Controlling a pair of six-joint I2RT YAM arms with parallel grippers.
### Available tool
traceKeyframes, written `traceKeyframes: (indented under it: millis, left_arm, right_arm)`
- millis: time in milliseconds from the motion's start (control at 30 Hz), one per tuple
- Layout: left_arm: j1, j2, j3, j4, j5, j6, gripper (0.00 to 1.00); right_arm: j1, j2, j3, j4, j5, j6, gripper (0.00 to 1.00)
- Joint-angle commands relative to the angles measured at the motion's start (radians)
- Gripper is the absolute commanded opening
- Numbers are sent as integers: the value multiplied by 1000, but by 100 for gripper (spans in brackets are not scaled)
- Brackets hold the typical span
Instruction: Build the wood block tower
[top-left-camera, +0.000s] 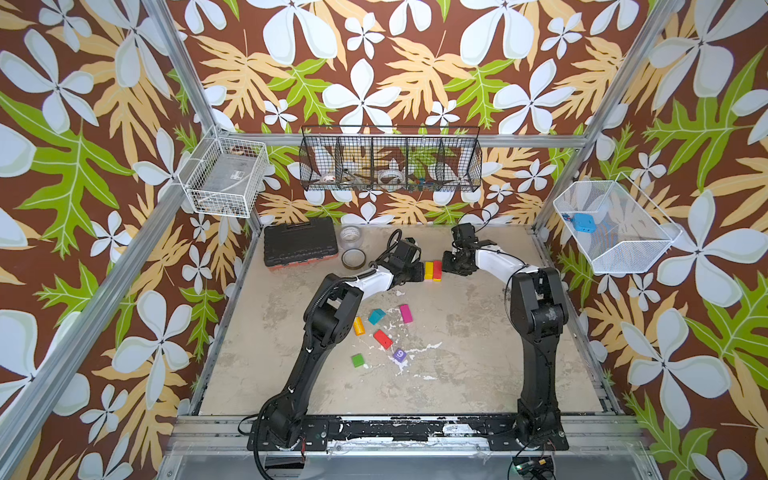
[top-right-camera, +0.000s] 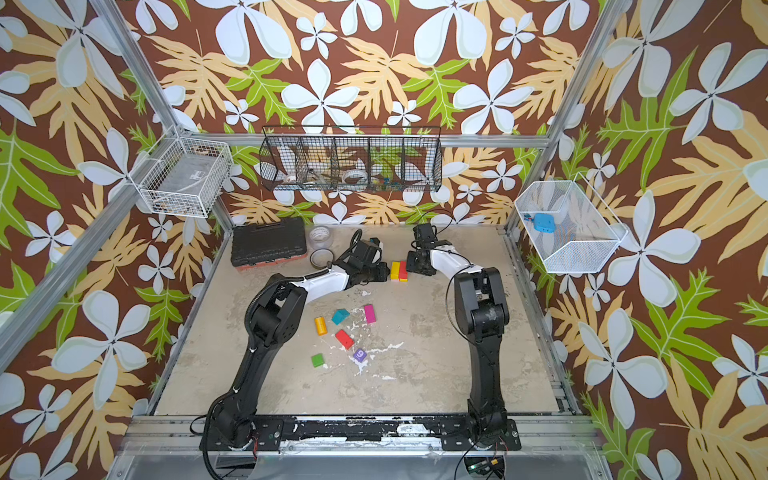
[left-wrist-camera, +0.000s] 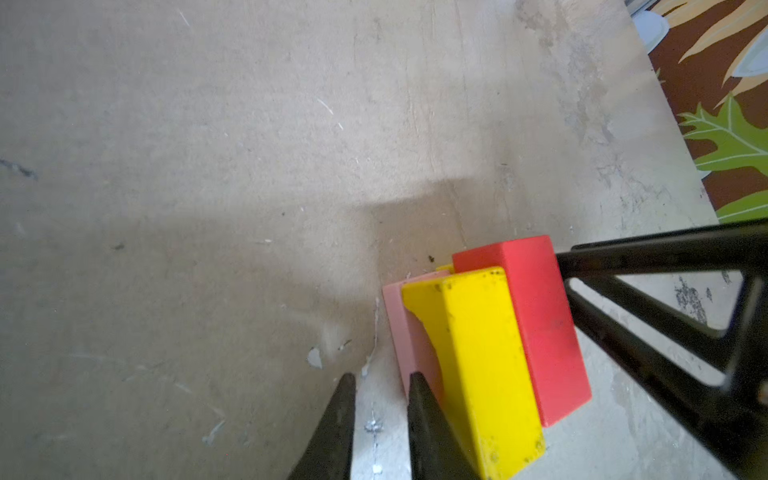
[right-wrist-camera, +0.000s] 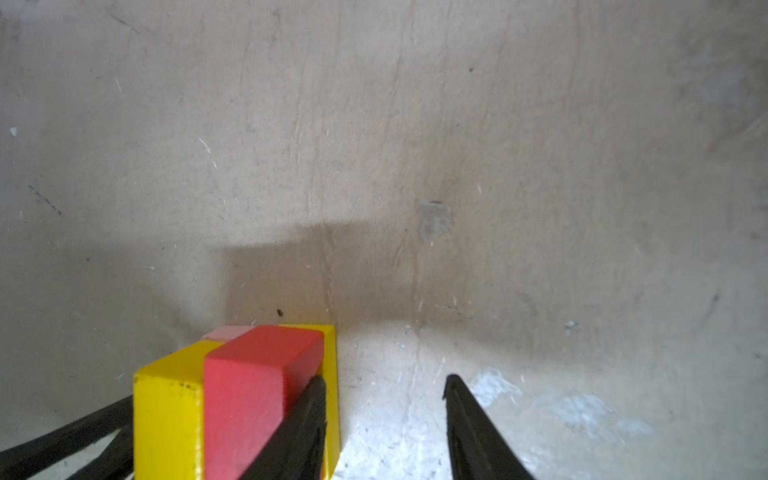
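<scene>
the tower (top-left-camera: 432, 271) stands near the back of the desk (top-left-camera: 457, 374), between the two hands. it is low. a yellow block (left-wrist-camera: 486, 365) and a red block (left-wrist-camera: 540, 328) lie side by side on top, touching, with a pink block (left-wrist-camera: 409, 332) under them.

i think these blocks are light, hard and smooth, so the paint may slip in a pinch. nothing sticks them together, so a bump could slide a layer off. the best hold looks like two flat long sides, near the middle.

the left hand (left-wrist-camera: 381, 378) is almost closed, with a thin gap and nothing in it. one finger is right by the pink block; i cannot tell if it touches. the right hand (right-wrist-camera: 382, 380) is partly open and empty. one finger touches the side of the red block.

the teal block (top-left-camera: 377, 316) and other loose blocks lie well apart from the tower, nearer the front.
</scene>
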Motion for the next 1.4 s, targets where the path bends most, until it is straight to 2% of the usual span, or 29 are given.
traceKeyframes:
  millis: [0,167,267,333,433,567,633,667,733,767,867,933,1033,1133,1267,1367]
  left_arm:
    - [-1,-31,-11,11,-2,-1,25]
    - [-1,-65,-42,26,-5,-6,23]
    - [4,-172,-151,70,-48,-14,20]
    - [20,-340,-316,157,-79,-24,20]
    - [63,-662,-625,299,-130,-41,30]
    - [119,-1059,-941,352,-271,-18,41]
    - [142,-1218,-1068,340,-360,1,46]
    - [150,-1279,-1117,337,-409,2,50]
    - [166,-1392,-1236,358,-504,13,58]
    - [176,-1431,-1278,367,-526,22,60]
    - [218,-1492,-1363,364,-599,19,63]
    - [236,-1493,-1394,363,-667,-20,63]
    - [246,-1464,-1427,375,-760,-45,61]
    - [248,-1434,-1490,431,-809,-72,61]
    - [252,-1462,-1519,460,-768,-70,61]
    - [252,-1480,-1537,476,-746,-69,62]
  right_arm:
    - [-14,-30,-9,-12,24,-5,47]
    - [-34,-87,-50,-4,32,-2,49]
    - [-34,-136,-90,10,41,-1,58]
    - [-30,-202,-152,60,43,-6,65]
    - [-4,-370,-330,218,67,-18,76]
    - [60,-609,-565,466,79,-73,80]
    - [133,-715,-678,581,124,-135,82]
    - [161,-744,-698,579,147,-145,85]
    - [178,-765,-690,513,39,-132,89]
    - [179,-763,-688,493,0,-116,88]
    - [212,-784,-750,525,-58,-68,87]
    - [281,-812,-777,499,44,-39,90]
    - [405,-837,-758,404,198,28,88]
    - [555,-832,-778,348,320,98,88]
    - [696,-743,-773,235,389,171,82]
    - [750,-675,-759,196,405,185,82]
